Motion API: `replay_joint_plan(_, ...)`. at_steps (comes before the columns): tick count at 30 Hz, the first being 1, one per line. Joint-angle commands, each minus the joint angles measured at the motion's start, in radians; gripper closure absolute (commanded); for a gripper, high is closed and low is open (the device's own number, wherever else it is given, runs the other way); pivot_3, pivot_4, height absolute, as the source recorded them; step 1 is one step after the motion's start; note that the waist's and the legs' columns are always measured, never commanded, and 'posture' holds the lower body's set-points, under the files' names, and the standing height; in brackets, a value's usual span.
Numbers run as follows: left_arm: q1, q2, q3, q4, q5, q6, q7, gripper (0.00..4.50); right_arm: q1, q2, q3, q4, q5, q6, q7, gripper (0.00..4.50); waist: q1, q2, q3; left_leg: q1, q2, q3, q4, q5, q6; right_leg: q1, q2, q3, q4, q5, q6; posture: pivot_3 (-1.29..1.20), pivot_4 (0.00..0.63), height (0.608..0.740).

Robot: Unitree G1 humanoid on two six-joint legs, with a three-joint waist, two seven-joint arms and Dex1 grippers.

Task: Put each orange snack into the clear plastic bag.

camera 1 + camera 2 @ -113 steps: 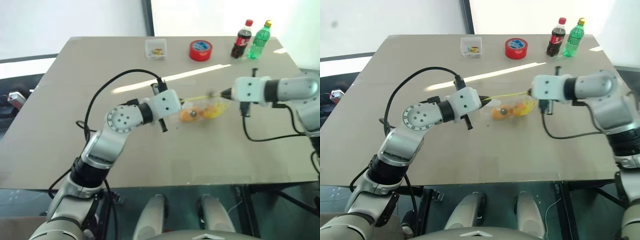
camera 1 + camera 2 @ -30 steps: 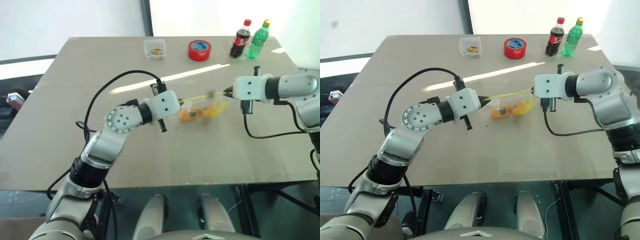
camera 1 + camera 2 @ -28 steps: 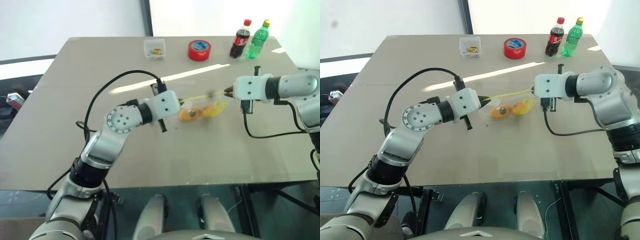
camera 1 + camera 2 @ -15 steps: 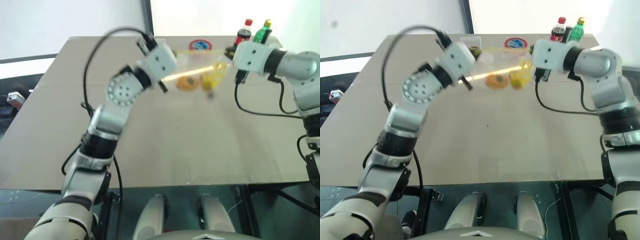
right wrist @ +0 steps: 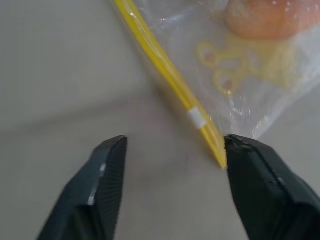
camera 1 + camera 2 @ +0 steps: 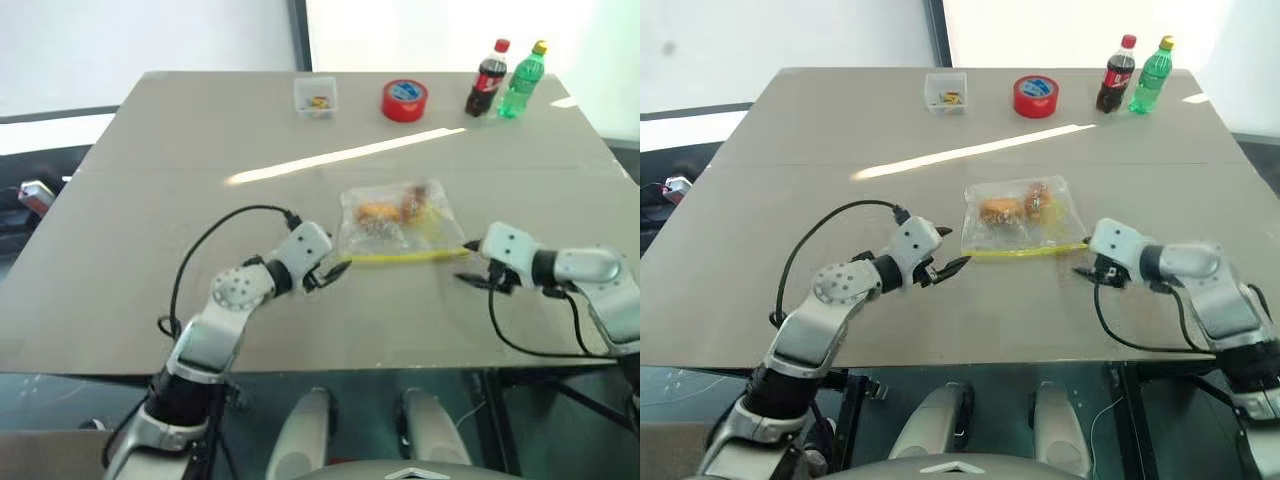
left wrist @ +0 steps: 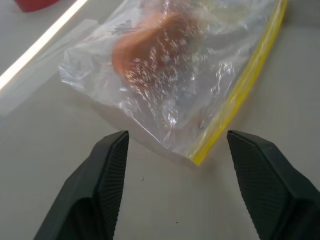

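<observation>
The clear plastic bag (image 6: 395,222) lies flat on the table, its yellow seal strip (image 6: 400,257) along the near edge. Two orange snacks (image 6: 377,211) (image 6: 412,207) rest inside it, side by side. My left gripper (image 6: 335,270) is open just off the strip's left end, touching nothing; the left wrist view has the bag's corner (image 7: 195,155) between its spread fingers (image 7: 107,170). My right gripper (image 6: 468,263) is open at the strip's right end. In the right wrist view the strip's tip (image 5: 212,145) lies close to one finger (image 5: 260,175), ungripped.
At the table's far edge stand a small clear box (image 6: 315,96), a red tape roll (image 6: 404,100), a cola bottle (image 6: 487,78) and a green bottle (image 6: 525,78). Bare tabletop (image 6: 150,200) stretches left of the bag. The front edge is close behind both grippers.
Both grippers held the bag raised by its strip ends, lifted it higher, then came down. Now the bag lies on the table and both grippers have opened and let go.
</observation>
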Motion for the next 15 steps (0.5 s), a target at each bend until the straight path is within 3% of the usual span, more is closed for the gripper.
replay_joint_plan(1,0.029,-0.027,0.171,-0.117,-0.132,0.081,0.036,1.41,0.033,-0.006,-0.155,-0.034,0.117,0.043,-0.006,1.20,-0.004,0.000,0.000,0.006,0.000,0.000,-0.001,0.000,0.000,0.005,0.000,0.000,-0.001,0.000,0.000,0.00,0.150,0.740)
replay_joint_plan(11,0.265,0.084,0.586,-0.338,-0.495,0.277,-0.040,1.41,0.134,-0.078,-0.366,0.007,0.331,0.113,0.126,1.20,-0.007,0.000,0.000,0.006,0.004,0.003,-0.001,-0.001,0.001,0.007,0.000,-0.001,-0.003,0.000,0.000,0.00,0.150,0.740)
replay_joint_plan(15,0.344,0.136,0.663,-0.342,-0.549,0.267,-0.056,1.41,0.147,-0.114,-0.384,0.044,0.351,0.104,0.169,1.20,-0.002,0.000,0.000,0.007,0.004,0.004,-0.001,-0.001,0.001,0.008,0.000,-0.001,-0.004,-0.002,-0.002,0.00,0.150,0.740)
